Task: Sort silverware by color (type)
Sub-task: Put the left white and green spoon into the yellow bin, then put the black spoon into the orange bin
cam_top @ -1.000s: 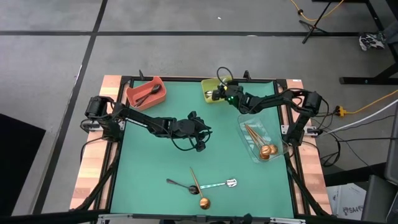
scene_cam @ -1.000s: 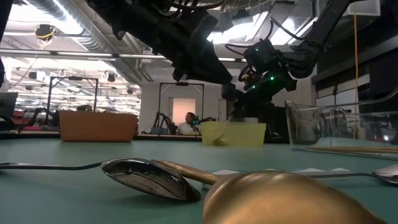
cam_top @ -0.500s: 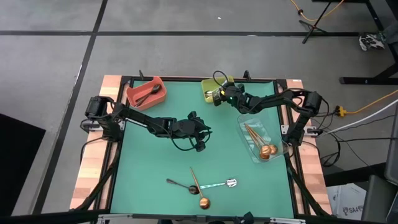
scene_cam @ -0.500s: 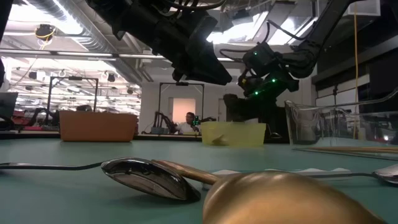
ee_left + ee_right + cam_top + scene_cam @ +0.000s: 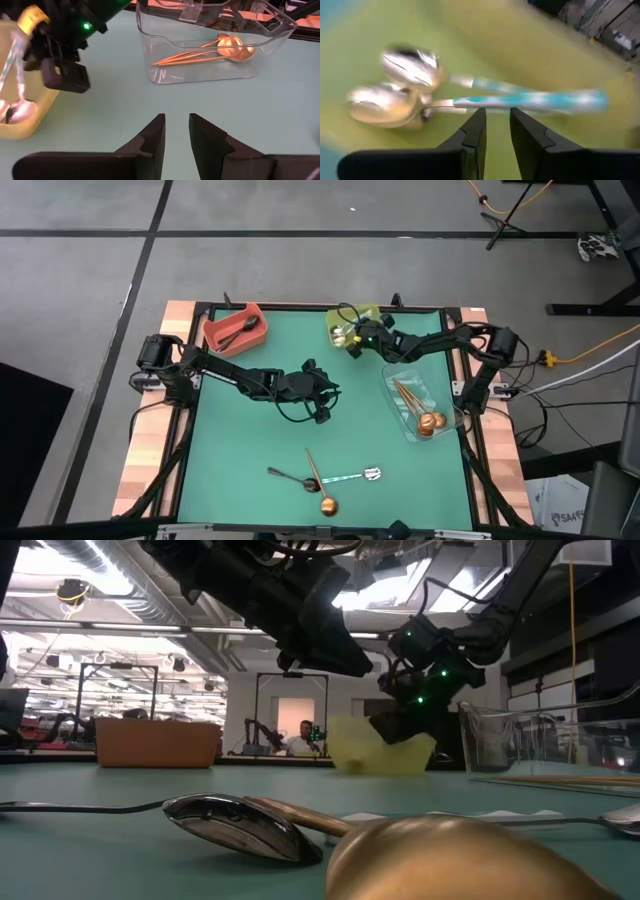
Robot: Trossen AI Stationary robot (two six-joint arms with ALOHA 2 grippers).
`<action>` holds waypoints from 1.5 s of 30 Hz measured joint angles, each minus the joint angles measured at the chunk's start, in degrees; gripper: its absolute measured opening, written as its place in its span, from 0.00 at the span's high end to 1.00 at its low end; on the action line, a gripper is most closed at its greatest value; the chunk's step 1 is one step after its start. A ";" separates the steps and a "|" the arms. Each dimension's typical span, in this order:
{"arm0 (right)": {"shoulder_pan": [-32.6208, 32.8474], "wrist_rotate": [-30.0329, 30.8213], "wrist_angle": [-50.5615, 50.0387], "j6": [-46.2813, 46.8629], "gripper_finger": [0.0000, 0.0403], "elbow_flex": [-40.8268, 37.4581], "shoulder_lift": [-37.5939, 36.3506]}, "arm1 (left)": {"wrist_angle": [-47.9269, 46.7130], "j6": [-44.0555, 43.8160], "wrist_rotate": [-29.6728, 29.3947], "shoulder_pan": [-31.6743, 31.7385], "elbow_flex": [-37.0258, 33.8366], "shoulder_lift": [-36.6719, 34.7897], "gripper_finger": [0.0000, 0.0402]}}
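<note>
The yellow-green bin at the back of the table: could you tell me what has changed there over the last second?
The right gripper has moved down over the yellow-green bin, which now sits tilted. The left gripper and the spoons at the front stayed put.

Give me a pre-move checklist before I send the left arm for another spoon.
1. Left gripper empty: ok, it hovers mid-table, slightly open, with nothing between the fingers.
2. Yellow bin sitting flat: not ok, the low view shows it tipped, with the right gripper at it.
3. Silver spoons inside the yellow bin: ok, two show.
4. Right gripper's hold on the bin: cannot tell.
5. Table sorted: not ok, a black spoon, a copper spoon and a silver spoon lie at the near edge.
</note>
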 joint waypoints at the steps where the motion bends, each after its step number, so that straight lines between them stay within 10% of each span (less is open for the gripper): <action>1: 0.00 -0.30 -0.91 0.10 0.80 -0.12 -0.01 | 0.00 0.01 0.00 0.01 0.00 0.00 0.80; 17: -0.04 -0.56 -3.56 0.42 0.80 5.69 -1.31 | 0.00 -0.01 0.00 -0.01 0.02 0.00 0.80; 25: 0.07 -0.99 -20.69 0.42 0.80 16.07 -1.31 | -0.35 -0.03 0.02 -0.60 0.00 0.00 0.80; 36: 0.11 -17.86 -45.39 0.47 0.80 29.31 -1.31 | -3.34 -0.01 0.66 -1.66 0.02 -0.02 0.80; 45: 0.11 -20.12 -49.71 0.50 0.80 29.87 -1.27 | -5.56 0.43 9.67 -4.35 0.04 -0.21 0.80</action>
